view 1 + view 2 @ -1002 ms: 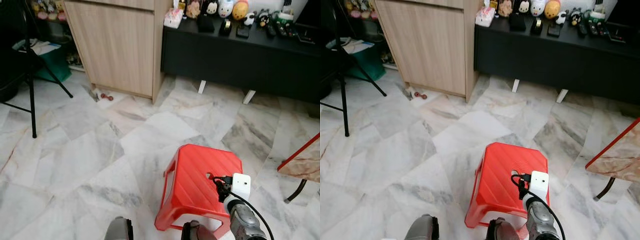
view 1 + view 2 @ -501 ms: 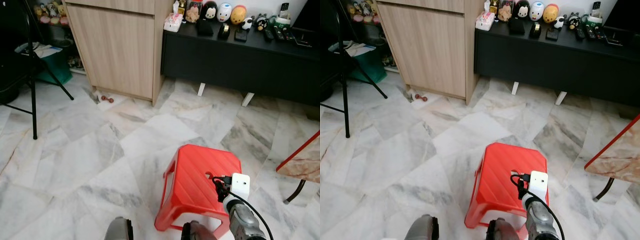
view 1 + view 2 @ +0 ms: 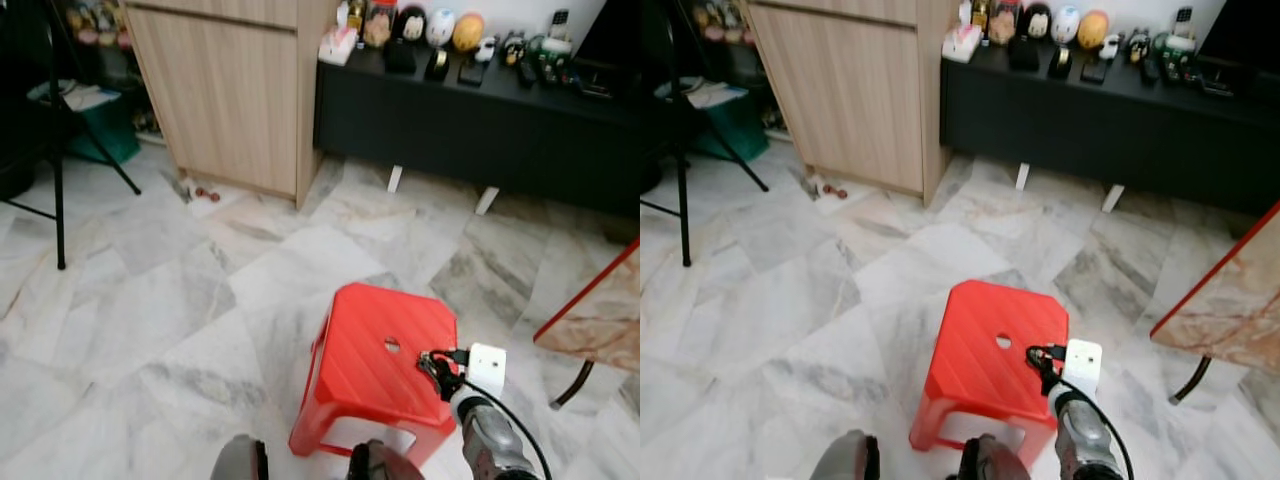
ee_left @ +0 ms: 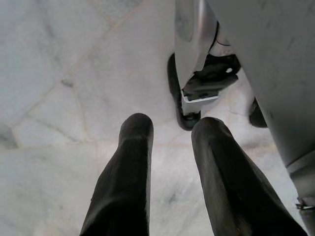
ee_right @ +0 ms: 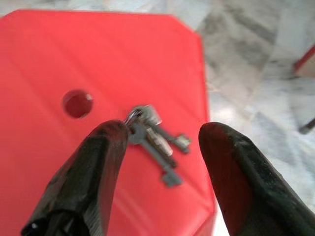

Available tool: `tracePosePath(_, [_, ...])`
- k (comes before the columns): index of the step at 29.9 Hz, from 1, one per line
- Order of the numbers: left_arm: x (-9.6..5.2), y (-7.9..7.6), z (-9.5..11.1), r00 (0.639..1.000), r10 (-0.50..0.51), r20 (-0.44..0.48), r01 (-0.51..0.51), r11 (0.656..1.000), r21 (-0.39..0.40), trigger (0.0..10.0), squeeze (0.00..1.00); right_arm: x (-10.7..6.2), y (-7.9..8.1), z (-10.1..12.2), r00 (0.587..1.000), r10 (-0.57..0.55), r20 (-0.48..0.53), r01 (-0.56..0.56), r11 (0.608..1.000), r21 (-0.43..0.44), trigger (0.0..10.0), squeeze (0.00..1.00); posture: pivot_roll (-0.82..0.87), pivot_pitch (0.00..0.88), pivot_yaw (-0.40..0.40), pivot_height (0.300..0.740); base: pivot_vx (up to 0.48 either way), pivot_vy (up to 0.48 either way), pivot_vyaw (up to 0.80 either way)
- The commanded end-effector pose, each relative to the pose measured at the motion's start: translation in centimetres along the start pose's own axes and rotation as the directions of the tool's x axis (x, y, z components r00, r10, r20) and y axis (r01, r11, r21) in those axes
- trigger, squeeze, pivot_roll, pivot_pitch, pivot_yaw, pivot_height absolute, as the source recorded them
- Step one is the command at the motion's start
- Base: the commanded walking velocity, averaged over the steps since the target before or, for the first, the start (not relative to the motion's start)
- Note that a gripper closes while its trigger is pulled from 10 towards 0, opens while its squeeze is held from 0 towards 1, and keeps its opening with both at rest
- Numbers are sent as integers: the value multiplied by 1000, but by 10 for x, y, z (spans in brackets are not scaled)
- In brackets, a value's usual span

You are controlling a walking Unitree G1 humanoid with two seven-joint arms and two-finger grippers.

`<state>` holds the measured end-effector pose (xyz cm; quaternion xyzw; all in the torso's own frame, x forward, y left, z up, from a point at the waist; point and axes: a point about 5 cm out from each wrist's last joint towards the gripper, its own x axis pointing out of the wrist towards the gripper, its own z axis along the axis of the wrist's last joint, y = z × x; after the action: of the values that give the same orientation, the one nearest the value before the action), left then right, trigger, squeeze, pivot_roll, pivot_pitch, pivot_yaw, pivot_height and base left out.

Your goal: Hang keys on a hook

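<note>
Underfoot, a glossy marble floor in grey-veined white slabs laid on the diagonal. Against the far wall, a pale wood-grain cabinet with flat doors, and beside it a long matte black sideboard on short white legs, topped with small figurines. Nearer, a red plastic stool, square with clipped corners, its seat ribbed in diagonal grooves and pierced by one round hole near the middle. At the right edge, a corner of a marble-patterned tabletop trimmed in red. Over the stool's right side, the right gripper, fingers spread wide, smooth black and rounded at the tips. Between them on the seat, a small bunch of metal keys on a ring, lying flat; ring end close to the hole, blades fanned away from it toward the seat's edge. Down by the floor, the left gripper, fingers slightly parted, holding nothing.
</note>
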<state>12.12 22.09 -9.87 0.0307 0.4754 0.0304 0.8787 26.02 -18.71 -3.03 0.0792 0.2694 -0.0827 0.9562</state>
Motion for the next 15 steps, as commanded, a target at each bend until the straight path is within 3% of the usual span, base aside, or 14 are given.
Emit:
tracePosePath(1, [6,7,35,991,35,129,-35,999,-7,10000,0,-1,-2,-2,1000,-9,-10,9,1000,-1,10000,0,80,113,-104,650,0,0,0])
tracePosePath(15, [6,5,33,992,30,120,-27,999,-26,10000,0,-1,-3,-2,1000,-6,-15,6,1000,-3,10000,0,76,114,-109,650,0,0,0])
